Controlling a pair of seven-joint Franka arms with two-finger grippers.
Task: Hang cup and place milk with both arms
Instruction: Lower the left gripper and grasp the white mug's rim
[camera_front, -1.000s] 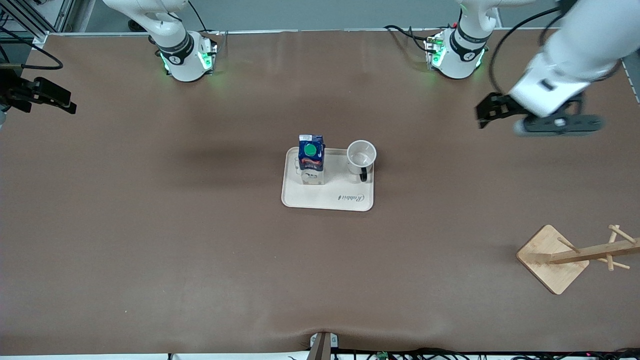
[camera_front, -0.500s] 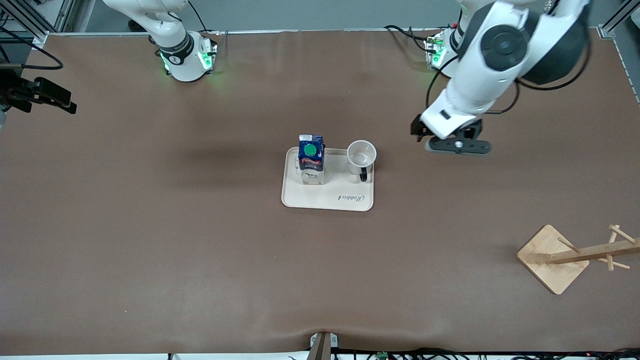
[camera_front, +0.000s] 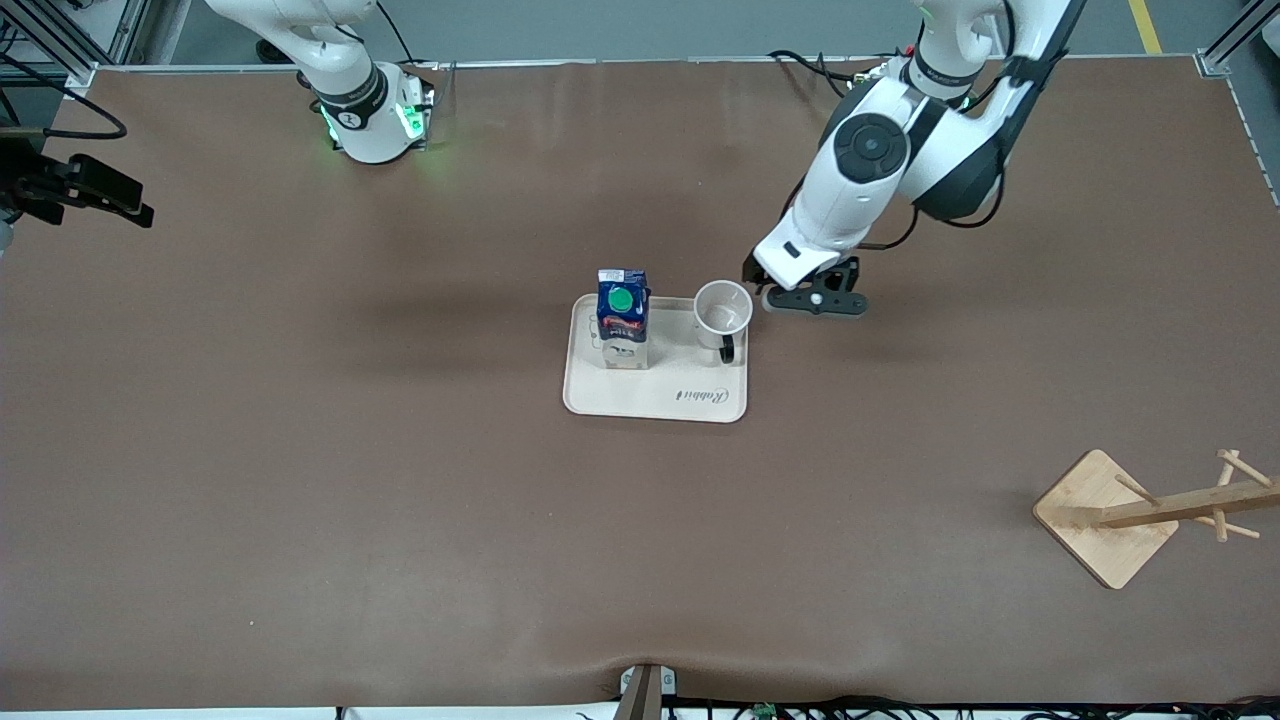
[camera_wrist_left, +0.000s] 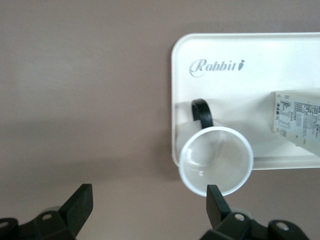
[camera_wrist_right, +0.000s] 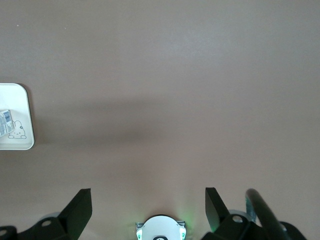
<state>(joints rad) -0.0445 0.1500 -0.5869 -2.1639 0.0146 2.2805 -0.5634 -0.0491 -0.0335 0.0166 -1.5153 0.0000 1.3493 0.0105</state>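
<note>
Right tool (camera_front: 135, 208) waits released over the surface's right-arm end (idle), milk (camera_front: 622, 318) and cup (camera_front: 722, 312) stand on the tray (camera_front: 655, 400), left tool (camera_front: 752, 272) released, just beside the cup, clearly the nearer.

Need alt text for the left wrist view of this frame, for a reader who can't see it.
The left gripper, jaws open, hovers over brown table beside a small white mug with a black loop handle. The mug stands upright and empty at the corner of a cream rectangular tray printed "Rabbit"; a white carton's labelled panel shows at the frame's edge.
</note>
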